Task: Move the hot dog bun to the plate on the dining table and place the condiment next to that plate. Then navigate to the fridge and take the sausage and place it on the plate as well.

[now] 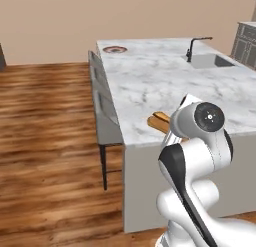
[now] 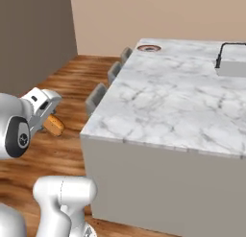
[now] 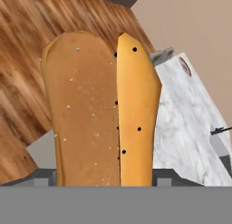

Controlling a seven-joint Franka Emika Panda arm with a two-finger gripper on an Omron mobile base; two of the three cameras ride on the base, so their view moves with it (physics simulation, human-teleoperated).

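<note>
My gripper (image 2: 48, 117) is shut on the hot dog bun (image 2: 54, 124), a tan bun with a slit along its length. It is held in the air off the near corner of the dining table (image 2: 182, 101). In the hand view the bun (image 3: 99, 114) stands upright between the dark fingertips (image 3: 45, 177). From the left base view the bun (image 1: 159, 122) pokes out left of my wrist, over the marble edge (image 1: 165, 81). The dark-rimmed plate (image 1: 115, 49) (image 2: 149, 48) (image 3: 185, 66) lies at the table's far corner. The condiment, fridge and sausage are out of view.
Grey stools (image 1: 102, 106) (image 2: 96, 97) line the table's left side. A black faucet (image 1: 192, 46) (image 2: 223, 51) and sink (image 1: 212, 61) sit at the far right of the top. Wooden floor (image 1: 45, 131) spreads to the left.
</note>
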